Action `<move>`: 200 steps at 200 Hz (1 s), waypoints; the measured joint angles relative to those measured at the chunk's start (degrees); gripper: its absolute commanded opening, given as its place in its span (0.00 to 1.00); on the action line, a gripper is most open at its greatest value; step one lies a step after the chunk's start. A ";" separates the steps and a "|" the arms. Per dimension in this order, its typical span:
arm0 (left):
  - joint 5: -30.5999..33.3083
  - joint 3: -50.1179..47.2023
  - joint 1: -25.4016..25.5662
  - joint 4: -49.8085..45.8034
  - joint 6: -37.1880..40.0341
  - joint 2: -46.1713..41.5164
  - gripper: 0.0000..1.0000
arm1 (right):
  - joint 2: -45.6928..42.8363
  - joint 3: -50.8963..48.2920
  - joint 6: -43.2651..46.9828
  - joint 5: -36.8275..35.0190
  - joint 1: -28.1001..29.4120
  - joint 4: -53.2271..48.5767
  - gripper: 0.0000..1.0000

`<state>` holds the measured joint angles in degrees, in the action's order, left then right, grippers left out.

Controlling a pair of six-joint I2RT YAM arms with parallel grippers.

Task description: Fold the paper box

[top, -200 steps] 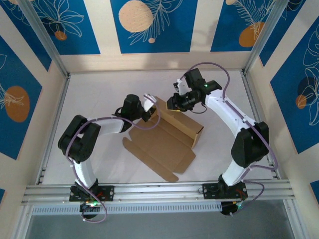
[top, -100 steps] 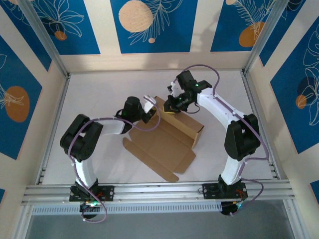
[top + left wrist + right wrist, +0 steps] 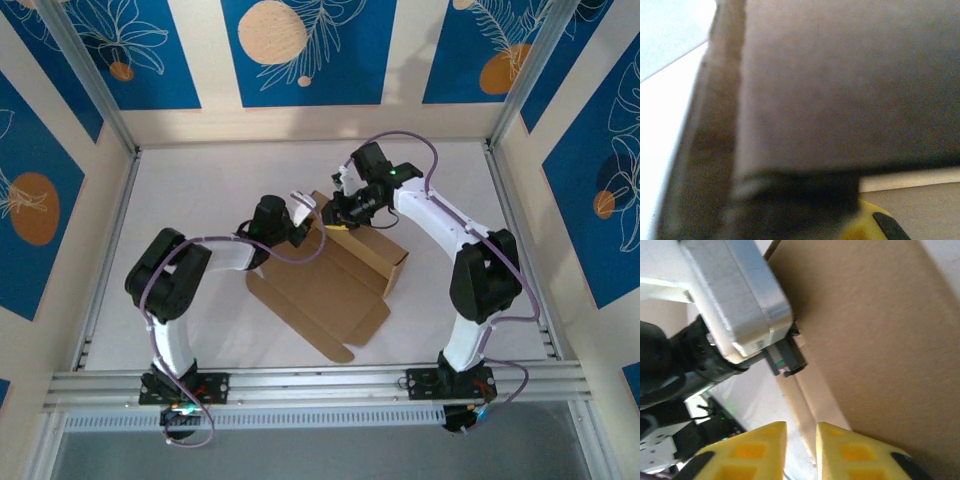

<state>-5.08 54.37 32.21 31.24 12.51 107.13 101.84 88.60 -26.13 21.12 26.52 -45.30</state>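
1. Sitting mid-table, the paper box point(image 3: 320, 290) is half formed: we see its far long wall raised and its near panel and flaps lying flat on the white table point(image 3: 200, 180).
2. We find the left gripper point(image 3: 306, 218) at the box's far-left corner, jaws closed. Cardboard looms dark and blurred before its wrist camera, so we cannot tell whether any is pinched.
3. We see the right gripper point(image 3: 336, 216) just beside it, its yellow fingers point(image 3: 760, 450) narrowly apart at a cardboard edge. It grips nothing.
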 measured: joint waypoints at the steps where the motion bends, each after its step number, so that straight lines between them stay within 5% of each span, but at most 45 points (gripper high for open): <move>1: 0.07 0.00 0.04 0.00 0.00 0.00 0.00 | -0.02 0.00 -0.31 0.26 -0.09 -0.02 0.38; 36: 0.68 0.02 0.24 0.02 0.04 0.00 0.00 | -2.38 0.07 -2.80 4.63 -4.42 2.40 0.48; 85: 0.37 0.02 0.24 0.02 -0.17 0.00 0.00 | 1.99 4.44 -7.87 -0.76 -11.23 4.55 0.46; 147: -1.05 0.15 0.24 -0.17 -2.47 0.00 0.00 | 20.26 8.04 -8.24 3.19 -8.52 5.73 0.40; 200: 0.87 0.61 0.17 0.02 -4.55 0.46 0.00 | 21.33 7.61 -7.37 6.12 -7.87 10.12 0.36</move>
<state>-4.21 54.98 32.38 31.27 7.97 107.59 123.17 96.20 -33.50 27.24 18.65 -35.18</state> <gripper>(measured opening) 0.088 0.366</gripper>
